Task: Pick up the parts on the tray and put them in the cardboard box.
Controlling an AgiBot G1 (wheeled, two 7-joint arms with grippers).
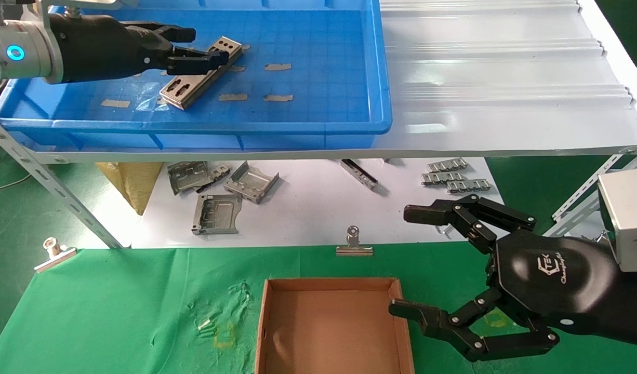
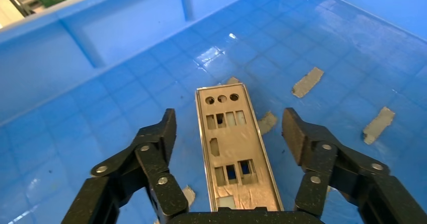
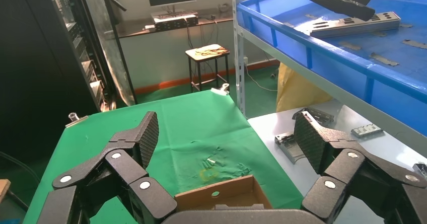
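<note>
One part (image 2: 233,148) lies in the tray (image 1: 297,124) — left end effector (image 2: 229,133) spread wide around it, right end effector (image 1: 401,265) released too.

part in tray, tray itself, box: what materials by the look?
Part: thin sheet metal, matte silvery-grey, punched cutouts. Tray: likely moulded plastic, glossy bright blue, gridded floor. Cardboard box: plain brown cardboard, matte. Left gripper open astride the part.
</note>
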